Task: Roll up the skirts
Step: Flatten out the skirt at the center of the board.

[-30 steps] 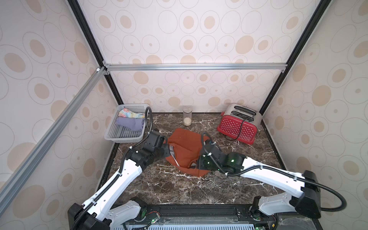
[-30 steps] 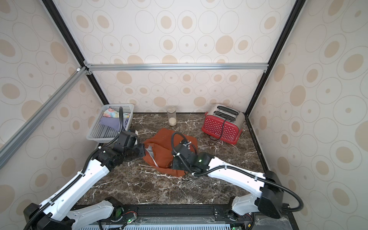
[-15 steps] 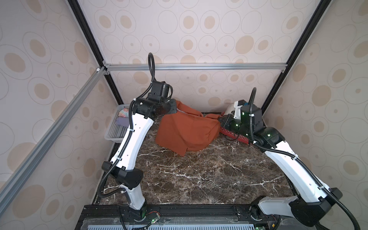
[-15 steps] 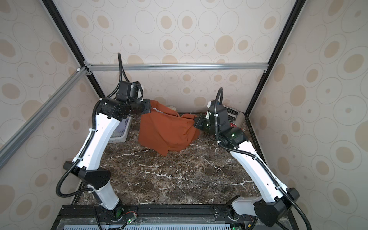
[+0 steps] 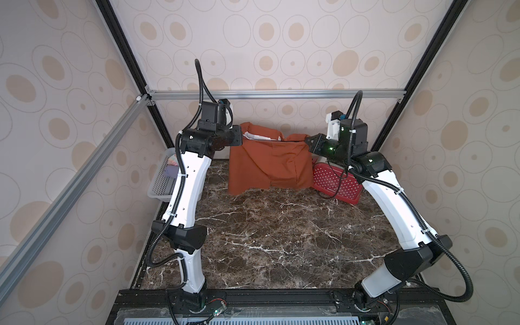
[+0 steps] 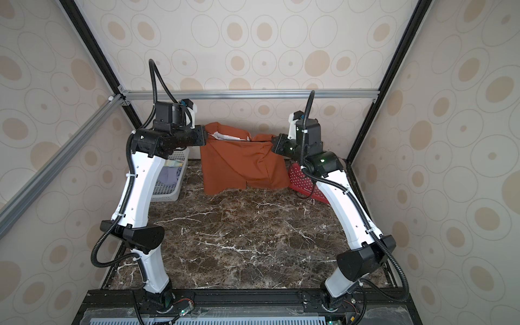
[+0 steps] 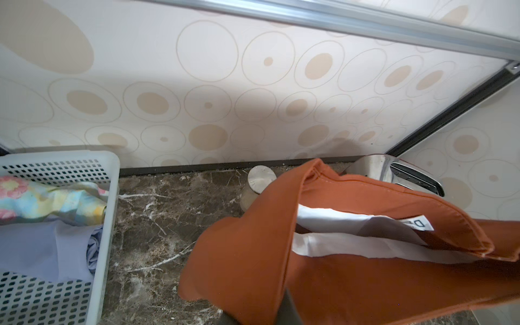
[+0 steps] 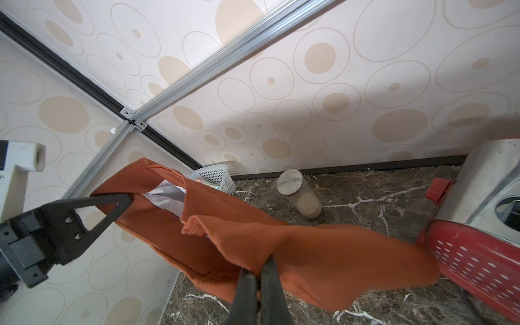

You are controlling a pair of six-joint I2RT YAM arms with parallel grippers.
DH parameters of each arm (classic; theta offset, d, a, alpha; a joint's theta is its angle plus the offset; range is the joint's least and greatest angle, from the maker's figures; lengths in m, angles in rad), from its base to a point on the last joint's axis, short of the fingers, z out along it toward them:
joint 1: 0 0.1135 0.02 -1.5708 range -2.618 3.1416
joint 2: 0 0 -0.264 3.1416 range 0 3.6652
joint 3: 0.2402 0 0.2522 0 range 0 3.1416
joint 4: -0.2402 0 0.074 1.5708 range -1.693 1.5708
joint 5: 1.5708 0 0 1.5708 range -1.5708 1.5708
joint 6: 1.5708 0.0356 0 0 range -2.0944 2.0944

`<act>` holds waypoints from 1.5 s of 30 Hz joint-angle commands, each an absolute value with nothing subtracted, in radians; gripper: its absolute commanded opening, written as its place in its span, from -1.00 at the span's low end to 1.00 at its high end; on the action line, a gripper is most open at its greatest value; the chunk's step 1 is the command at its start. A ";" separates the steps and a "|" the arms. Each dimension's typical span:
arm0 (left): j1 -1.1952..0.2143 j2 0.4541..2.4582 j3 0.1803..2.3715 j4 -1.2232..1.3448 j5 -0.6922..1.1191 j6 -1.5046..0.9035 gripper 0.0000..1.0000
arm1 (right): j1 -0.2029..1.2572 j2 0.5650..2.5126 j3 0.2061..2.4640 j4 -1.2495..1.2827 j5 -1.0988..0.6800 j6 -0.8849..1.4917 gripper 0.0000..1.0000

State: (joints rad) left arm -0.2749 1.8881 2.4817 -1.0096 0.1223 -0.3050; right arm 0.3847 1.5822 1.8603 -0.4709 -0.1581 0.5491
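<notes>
The rust-orange skirt [image 5: 267, 166] hangs spread by its waistband in front of the back wall, its hem just above the marble table [image 5: 267, 239]. My left gripper [image 5: 239, 138] is shut on one waistband corner, as the right wrist view shows [image 8: 123, 197]. My right gripper [image 8: 260, 267] is shut on the other corner [image 5: 309, 140]. A white lining and label show inside the waistband [image 7: 351, 225]. The floral skirt [image 7: 50, 202] and the lavender skirt [image 7: 42, 247] lie bunched in the white basket [image 7: 112, 197] at the back left.
A red toaster [image 5: 334, 180] stands at the back right, partly behind the hanging cloth, its cord on the table. A lidded jar [image 8: 298, 194] stands by the back wall behind the skirt. An aluminium crossbar [image 5: 267, 94] runs above both grippers.
Both arms have risen from the table, lifting the rust-orange skirt toward the back wall. Since half a second ago they have risen further, so the skirt hangs higher.
</notes>
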 commanded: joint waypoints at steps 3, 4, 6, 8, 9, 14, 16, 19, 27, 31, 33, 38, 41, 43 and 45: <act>-0.260 1.757 2.329 -0.914 0.128 -0.238 -0.80 | 0.371 1.466 1.706 -0.377 -0.142 0.525 -1.00; -0.259 1.744 2.297 -0.903 0.129 -0.240 -0.80 | 0.370 1.462 1.694 -0.389 -0.139 0.527 -1.00; -0.259 1.731 2.249 -0.879 0.132 -0.241 -0.81 | 0.370 1.465 1.675 -0.393 -0.146 0.523 -1.00; -0.260 1.748 2.242 -0.869 0.125 -0.240 -0.83 | 0.370 1.484 1.670 -0.387 -0.145 0.523 -1.00; -0.260 1.766 2.257 -0.870 0.121 -0.234 -0.85 | 0.370 1.502 1.681 -0.386 -0.143 0.523 -1.00; -0.259 1.877 2.406 -0.890 0.077 -0.207 -0.91 | 0.353 1.660 1.870 -0.457 -0.166 0.510 -1.00; -0.257 1.910 2.471 -0.891 0.051 -0.209 -0.92 | 0.342 1.747 2.014 -0.519 -0.183 0.503 -1.00; -0.258 1.889 2.452 -0.831 0.044 -0.223 -0.91 | 0.340 1.862 2.259 -0.643 -0.219 0.473 -1.00; -0.261 1.410 1.669 -0.445 -0.015 -0.368 0.10 | 0.414 1.748 2.163 -0.719 -0.423 0.312 -1.00; -0.266 1.084 1.249 -0.508 -0.202 -0.559 0.98 | 0.532 1.542 1.723 -0.699 -0.440 0.232 -1.00; -0.265 0.927 1.096 -0.610 -0.272 -0.654 0.98 | 0.610 1.464 1.486 -0.685 -0.435 0.222 -0.84; -0.265 0.682 0.844 -0.816 -0.213 -0.856 0.98 | 0.777 1.431 1.212 -0.803 -0.423 0.263 -0.35; -0.265 0.646 0.792 -0.854 -0.150 -0.875 0.98 | 0.784 1.351 1.125 -0.799 -0.347 0.365 -0.10; -0.265 0.703 0.782 -0.828 -0.072 -0.857 0.98 | 0.778 1.275 1.069 -0.744 -0.303 0.452 0.15; -0.267 0.820 0.779 -0.760 0.067 -0.811 0.98 | 0.771 1.226 1.033 -0.704 -0.280 0.528 0.25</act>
State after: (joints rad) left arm -0.2684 0.7109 0.7784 -0.8017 -0.0959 -0.8005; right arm 0.7803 1.3209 1.0435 -0.7643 -0.3435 0.4053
